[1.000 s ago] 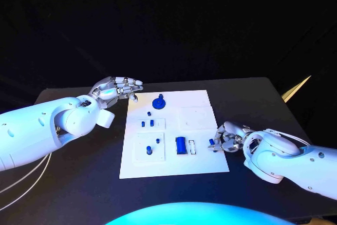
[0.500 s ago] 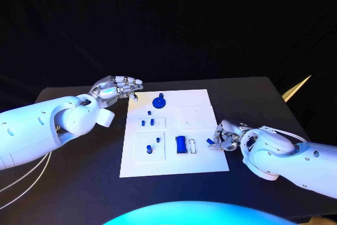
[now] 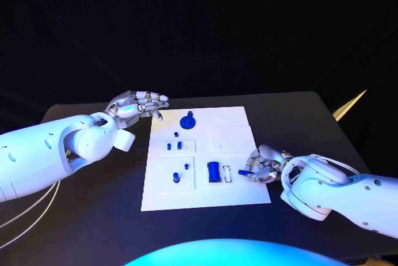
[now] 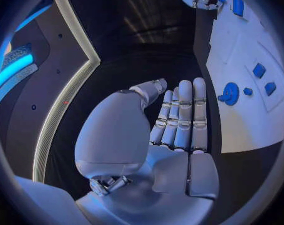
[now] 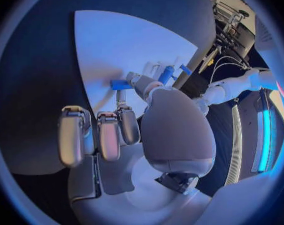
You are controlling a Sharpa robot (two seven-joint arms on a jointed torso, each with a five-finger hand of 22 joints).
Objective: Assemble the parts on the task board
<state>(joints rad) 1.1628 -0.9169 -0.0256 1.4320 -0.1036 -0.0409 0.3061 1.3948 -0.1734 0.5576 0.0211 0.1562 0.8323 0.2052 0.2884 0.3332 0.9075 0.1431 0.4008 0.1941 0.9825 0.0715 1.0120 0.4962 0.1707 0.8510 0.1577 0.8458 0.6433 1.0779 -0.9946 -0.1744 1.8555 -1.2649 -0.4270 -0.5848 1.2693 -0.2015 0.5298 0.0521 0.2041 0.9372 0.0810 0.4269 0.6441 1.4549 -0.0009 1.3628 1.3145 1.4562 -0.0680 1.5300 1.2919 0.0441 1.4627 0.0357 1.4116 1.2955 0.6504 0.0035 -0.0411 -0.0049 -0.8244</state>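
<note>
The white task board (image 3: 236, 194) lies in the middle of the black table. My right hand (image 3: 266, 165) is at the board's right edge and pinches a small blue part (image 3: 245, 173) between thumb and a finger; the right wrist view shows that part (image 5: 121, 84) just over the board (image 5: 116, 40). A larger blue cylinder (image 3: 213, 171) lies in a slot a little to its left. My left hand (image 3: 137, 105) hovers off the board's far left corner, fingers (image 4: 182, 115) straight and holding nothing. A round blue part (image 3: 188, 122) stands near that corner.
Small blue parts sit in the left-hand recesses of the board (image 3: 175, 145) (image 3: 176, 176). Bare black table surrounds the board on all sides. The table's right edge (image 3: 344, 133) runs close behind my right arm.
My right hand has barely moved at the board's right edge, still holding the small blue part. The left hand has stayed where it was.
</note>
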